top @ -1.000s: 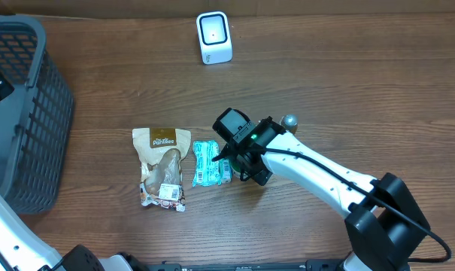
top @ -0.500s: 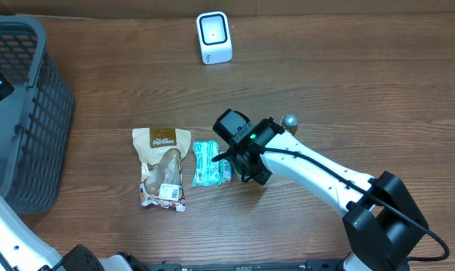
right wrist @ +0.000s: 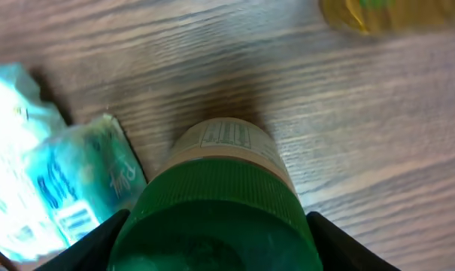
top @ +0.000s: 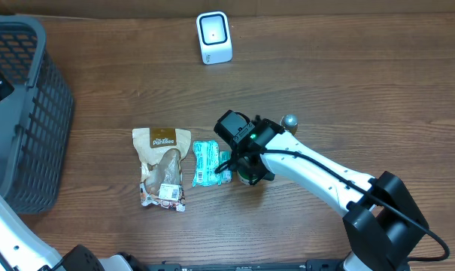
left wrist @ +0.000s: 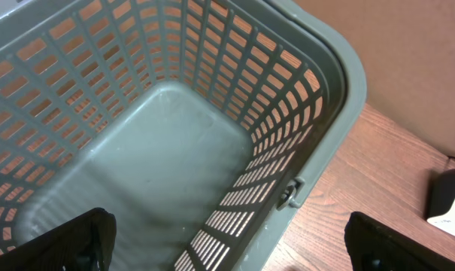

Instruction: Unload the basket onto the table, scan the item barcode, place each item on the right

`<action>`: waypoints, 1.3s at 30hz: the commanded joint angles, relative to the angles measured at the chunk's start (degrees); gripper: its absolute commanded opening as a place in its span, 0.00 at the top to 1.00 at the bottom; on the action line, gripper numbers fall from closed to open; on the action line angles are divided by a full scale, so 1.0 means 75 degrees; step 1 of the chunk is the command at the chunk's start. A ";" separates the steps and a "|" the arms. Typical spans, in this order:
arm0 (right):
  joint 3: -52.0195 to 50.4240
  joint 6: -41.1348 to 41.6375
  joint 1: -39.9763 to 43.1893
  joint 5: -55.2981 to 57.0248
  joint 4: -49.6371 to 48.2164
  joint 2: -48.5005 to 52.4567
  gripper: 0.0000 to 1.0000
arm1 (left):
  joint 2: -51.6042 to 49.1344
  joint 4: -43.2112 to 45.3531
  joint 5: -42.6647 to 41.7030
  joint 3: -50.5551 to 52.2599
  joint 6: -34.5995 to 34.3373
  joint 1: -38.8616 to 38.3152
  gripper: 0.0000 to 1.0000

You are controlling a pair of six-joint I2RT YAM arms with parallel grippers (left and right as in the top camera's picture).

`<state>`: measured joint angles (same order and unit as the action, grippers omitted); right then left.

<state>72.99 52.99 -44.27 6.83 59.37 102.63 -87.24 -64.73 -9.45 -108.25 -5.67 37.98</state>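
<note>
A bottle with a wide green cap (right wrist: pixel 216 218) and a pale label stands upright on the wooden table; in the overhead view only a sliver of the bottle (top: pixel 248 178) shows under the right wrist. My right gripper (right wrist: pixel 216 245) reaches down over it, one black finger pressed against each side of the cap. The white barcode scanner (top: pixel 213 38) stands at the far edge of the table. My left gripper (left wrist: pixel 231 237) hangs open above the grey basket (left wrist: pixel 317 83) with nothing between its fingers.
A teal packet (top: pixel 210 163) lies just left of the bottle, almost touching it. A brown pouch (top: pixel 162 165) lies further left. A small amber bottle with a grey cap stands behind the right arm. The grey basket (top: pixel 24 113) fills the left side.
The right gripper's fingers have closed in onto the green cap and the wrist has shifted slightly toward the near edge. The left arm has stayed put.
</note>
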 commanded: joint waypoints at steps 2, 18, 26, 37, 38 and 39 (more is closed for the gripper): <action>-0.0038 -0.2095 -0.0003 0.0085 0.0178 0.0035 0.36 | -0.0032 0.0029 -0.0087 0.0044 -0.0047 -0.0017 0.01; -0.0038 -0.1623 -0.0003 -0.0868 0.0189 0.0035 0.07 | -0.0032 0.0029 -0.0087 0.0044 -0.0047 -0.0017 0.00; -0.0038 -0.1647 -0.0003 -0.0551 0.0181 0.0035 0.28 | -0.0032 0.0026 -0.0087 0.0044 -0.0047 -0.0017 0.00; -0.0038 -0.1728 -0.0003 -0.0012 0.0131 0.0035 0.35 | -0.0032 0.0029 -0.0087 0.0044 -0.0047 -0.0017 0.00; -0.0038 -0.1856 -0.0003 0.0061 0.0128 0.0035 0.37 | -0.0032 0.0026 -0.0087 0.0044 -0.0047 -0.0017 0.00; -0.0038 -0.2011 -0.0003 0.0105 0.0128 0.0035 0.39 | -0.0032 0.0029 -0.0087 0.0044 -0.0047 -0.0017 0.01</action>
<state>72.93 39.94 -44.29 4.69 60.62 102.72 -87.24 -64.71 -9.47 -108.25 -5.65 37.98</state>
